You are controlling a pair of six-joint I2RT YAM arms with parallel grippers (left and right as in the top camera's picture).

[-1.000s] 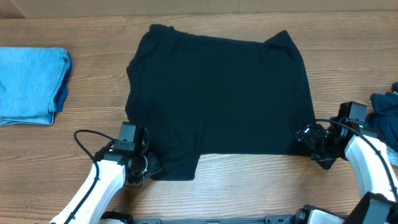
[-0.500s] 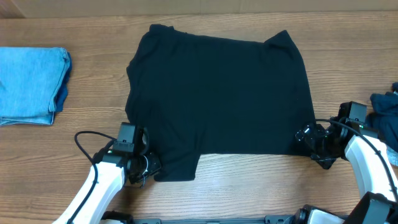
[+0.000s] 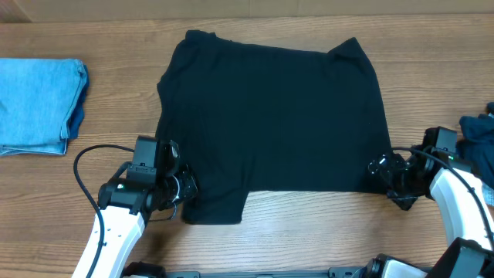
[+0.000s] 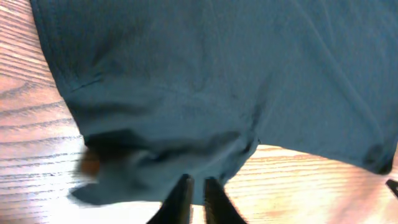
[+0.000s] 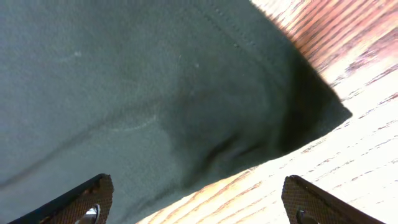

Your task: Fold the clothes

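A black T-shirt (image 3: 270, 116) lies spread flat in the middle of the wooden table. My left gripper (image 3: 185, 188) sits at the shirt's lower left corner. In the left wrist view its two fingers stand almost together at the gripper (image 4: 198, 182), holding nothing, above the T-shirt (image 4: 217, 74). My right gripper (image 3: 382, 171) is at the shirt's lower right corner. In the right wrist view the gripper (image 5: 202, 205) is open, its fingers (image 5: 84, 199) wide apart over the corner of the T-shirt (image 5: 124, 81) and bare wood.
A folded light blue denim garment (image 3: 38, 106) lies at the far left of the table. A dark navy garment (image 3: 480, 143) is heaped at the right edge, just behind my right arm. A black cable (image 3: 85, 166) loops out left of my left arm.
My left gripper has closed, and the left arm has moved up. The right arm has stayed put.
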